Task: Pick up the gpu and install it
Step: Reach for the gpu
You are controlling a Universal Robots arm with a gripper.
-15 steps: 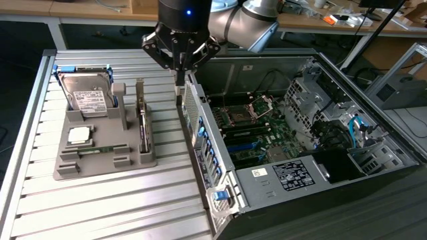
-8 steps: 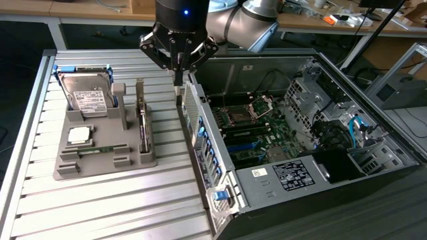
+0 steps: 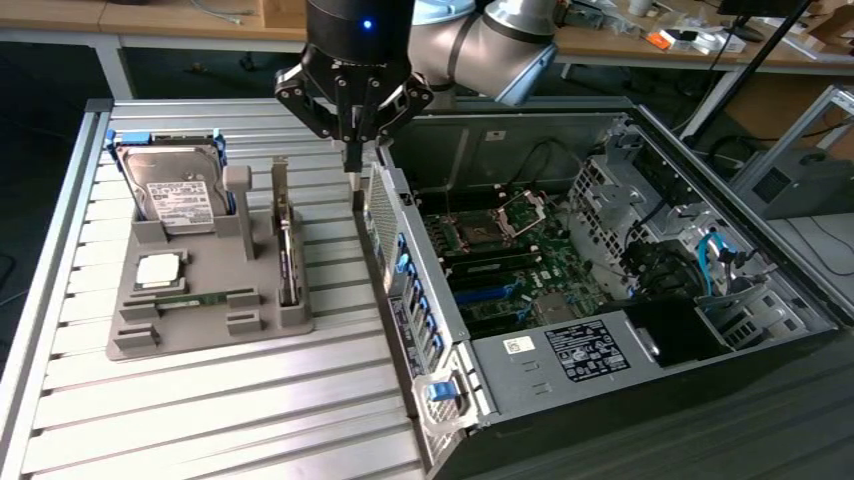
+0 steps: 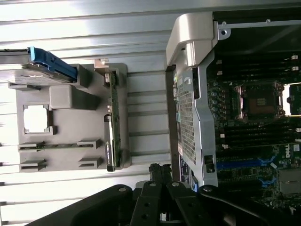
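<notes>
Exterior view, 9 o'clock: grey holder on the slatted desk, with the hard drive at its 12 o'clock end and the memory stick toward 6. Along the holder's 3 o'clock side the gpu stands on edge in its slot, untouched. At 12 o'clock of the view the hand hangs over the gap between holder and case, fingers pinched together, empty. Open case spans centre to 3 o'clock, motherboard exposed.
</notes>
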